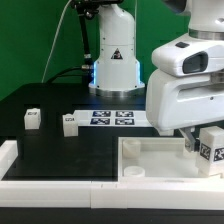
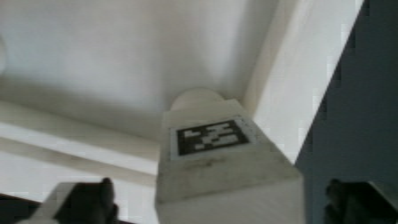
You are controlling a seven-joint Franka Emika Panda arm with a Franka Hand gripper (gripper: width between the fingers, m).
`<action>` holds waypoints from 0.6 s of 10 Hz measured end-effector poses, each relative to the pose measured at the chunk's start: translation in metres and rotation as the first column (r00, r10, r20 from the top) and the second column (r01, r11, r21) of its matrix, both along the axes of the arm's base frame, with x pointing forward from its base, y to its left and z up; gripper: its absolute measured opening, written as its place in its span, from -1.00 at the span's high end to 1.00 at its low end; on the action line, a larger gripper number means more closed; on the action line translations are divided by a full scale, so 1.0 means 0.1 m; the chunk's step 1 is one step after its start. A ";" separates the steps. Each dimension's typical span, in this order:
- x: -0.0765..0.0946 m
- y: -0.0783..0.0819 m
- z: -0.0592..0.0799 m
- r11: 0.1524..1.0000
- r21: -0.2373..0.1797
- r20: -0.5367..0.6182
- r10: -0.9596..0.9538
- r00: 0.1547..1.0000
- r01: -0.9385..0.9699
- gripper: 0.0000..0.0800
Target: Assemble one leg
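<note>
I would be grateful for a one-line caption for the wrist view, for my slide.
Tagged white leg between the open tool's fingers, with the white tray-like part behind.

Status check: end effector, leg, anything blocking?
End effector astride leg, fingers either side; contact unclear. Leg at tray, exterior view's right. Nothing seen blocking.

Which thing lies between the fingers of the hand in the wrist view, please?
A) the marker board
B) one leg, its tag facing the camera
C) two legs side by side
B: the wrist view shows a single leg, its black-and-white tag turned to the camera, between the two dark fingers of the hand.
</note>
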State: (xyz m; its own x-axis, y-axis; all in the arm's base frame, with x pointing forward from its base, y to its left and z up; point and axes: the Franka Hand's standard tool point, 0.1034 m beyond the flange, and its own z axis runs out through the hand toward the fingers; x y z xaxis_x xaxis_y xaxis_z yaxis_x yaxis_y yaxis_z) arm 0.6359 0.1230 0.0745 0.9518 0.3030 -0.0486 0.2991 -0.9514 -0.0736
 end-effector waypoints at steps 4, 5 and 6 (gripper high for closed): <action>0.00 -0.01 0.00 0.998 -0.003 -0.003 -0.058 0.998 0.058 0.27; 0.01 -0.03 0.00 0.980 -0.007 -0.012 -0.199 0.980 0.199 0.27; 0.00 -0.02 0.00 0.942 -0.015 -0.020 -0.336 0.942 0.336 0.27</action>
State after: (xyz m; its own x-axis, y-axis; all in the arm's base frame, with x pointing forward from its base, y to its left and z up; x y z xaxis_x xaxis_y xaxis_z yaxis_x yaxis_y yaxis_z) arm 0.6363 0.1207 0.0743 0.9968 -0.0348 -0.0718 -0.0396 -0.9971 -0.0657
